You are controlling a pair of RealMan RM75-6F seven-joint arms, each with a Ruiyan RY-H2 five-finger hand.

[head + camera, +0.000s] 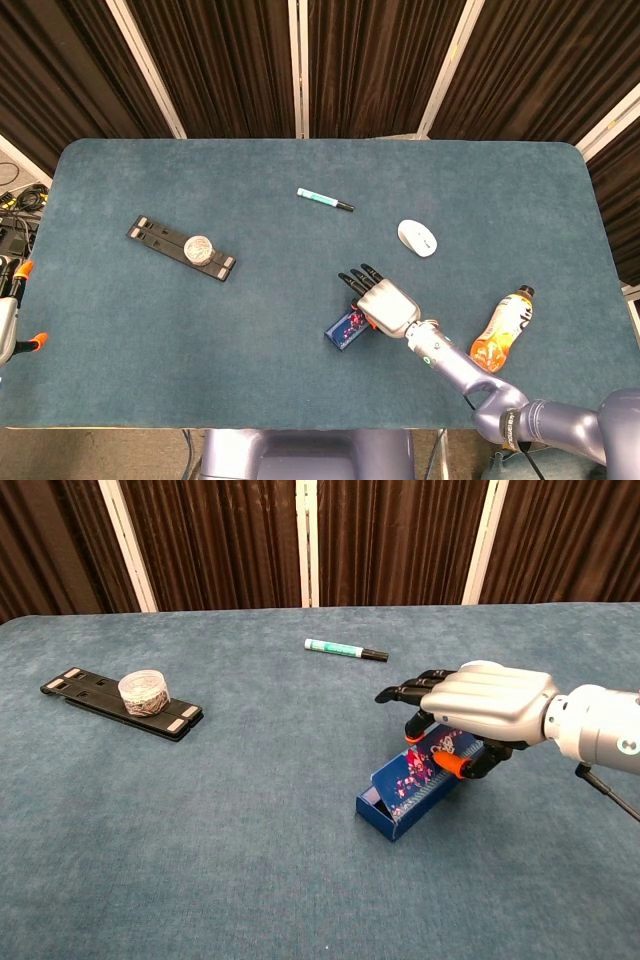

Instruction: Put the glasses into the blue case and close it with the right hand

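Now our right hand [480,712] sits over the blue case [410,790], fingers splayed, thumb on the lid; we can't tell if it grips. Case lies near mid-table, partly open, glasses not visible. Risk: pushing sideways slides the case instead of shutting it.

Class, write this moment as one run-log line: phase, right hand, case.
phase: closing case | right hand: over blue case, fingers touching lid | blue case: on table, lid partly raised | left hand: open at far left edge of view
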